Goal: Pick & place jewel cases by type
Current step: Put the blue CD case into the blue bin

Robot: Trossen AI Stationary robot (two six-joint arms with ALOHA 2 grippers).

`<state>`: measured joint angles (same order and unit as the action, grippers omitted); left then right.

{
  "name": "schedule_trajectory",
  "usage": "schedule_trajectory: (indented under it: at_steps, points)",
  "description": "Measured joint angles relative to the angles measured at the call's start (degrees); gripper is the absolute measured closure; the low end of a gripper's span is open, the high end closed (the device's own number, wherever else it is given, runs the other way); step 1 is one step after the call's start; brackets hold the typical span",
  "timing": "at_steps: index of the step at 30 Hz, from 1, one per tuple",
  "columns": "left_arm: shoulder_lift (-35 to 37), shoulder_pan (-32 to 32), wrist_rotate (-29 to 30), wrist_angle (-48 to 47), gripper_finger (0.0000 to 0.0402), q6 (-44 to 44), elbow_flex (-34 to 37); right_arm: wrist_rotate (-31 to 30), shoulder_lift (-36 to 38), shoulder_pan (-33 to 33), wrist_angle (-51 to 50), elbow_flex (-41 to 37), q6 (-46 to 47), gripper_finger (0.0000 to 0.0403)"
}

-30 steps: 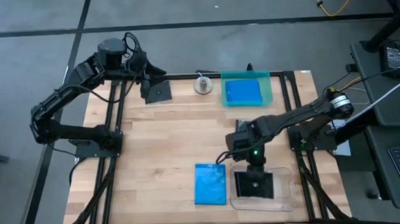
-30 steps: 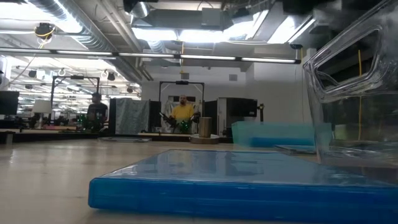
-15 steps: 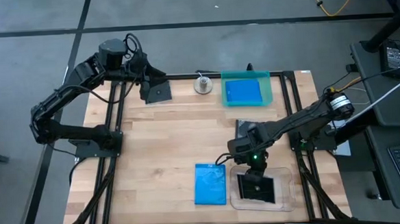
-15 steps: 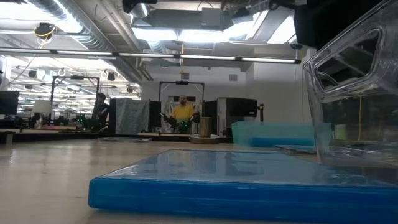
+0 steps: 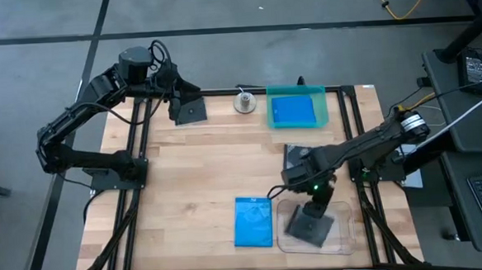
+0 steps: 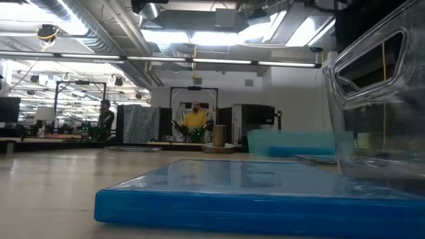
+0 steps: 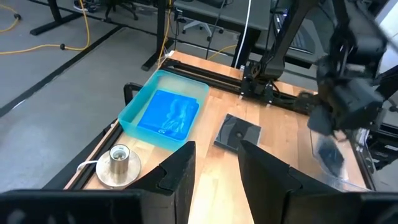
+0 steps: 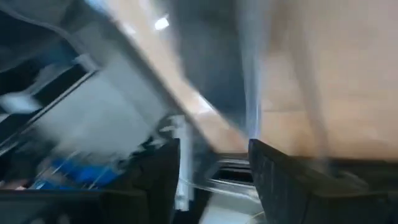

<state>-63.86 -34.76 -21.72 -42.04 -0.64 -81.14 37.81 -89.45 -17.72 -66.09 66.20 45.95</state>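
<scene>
My right gripper (image 5: 316, 207) hangs open over the clear tray (image 5: 345, 231); its fingers show apart in the blurred right wrist view (image 8: 214, 155). Just below it a dark jewel case (image 5: 305, 227) lies askew inside that tray. A second dark case (image 5: 292, 155) lies flat on the table, partly under the right arm. One blue case (image 5: 253, 221) lies flat on the table left of the clear tray. Another blue case (image 5: 293, 110) lies in the teal tray (image 5: 323, 106). My left gripper (image 5: 192, 113) waits open, high over the far left corner, with nothing between its fingers (image 7: 217, 149). My right gripper stands over the far edge of the dark case in the clear tray, slanting down from the far side. The gripper itself covers that edge, so I cannot tell whether a finger touches the case.
A small metal cylinder (image 5: 244, 101) stands at the far edge, left of the teal tray. The dark frame rails (image 5: 136, 182) run along both sides of the table. Bare wood lies across the table's left half and middle. People stand in the room far behind the table.
My right gripper has moved a little to the right and down over the clear tray, and its wrist has rolled. The dark case under it, square to the tray before, has turned about and now lies askew in the tray.
</scene>
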Motion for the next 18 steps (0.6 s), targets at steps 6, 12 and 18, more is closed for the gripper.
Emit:
schedule_trajectory:
  at_steps: [6,12,18]
  points:
    - [0.0,0.0,0.01,-0.13,0.0283,0.98,0.0,-27.6,3.94,0.81,-22.43,13.53,0.13,0.0216]
    - [-1.08,2.3,-4.01,-7.12,0.0294,4.26,0.84,-48.93,5.14,1.49,-12.35,21.31,-4.68,0.0233]
    - [-1.44,10.96,-14.68,-5.54,0.0322,11.04,15.19,-55.22,4.63,3.37,7.54,16.96,-19.54,0.0252]
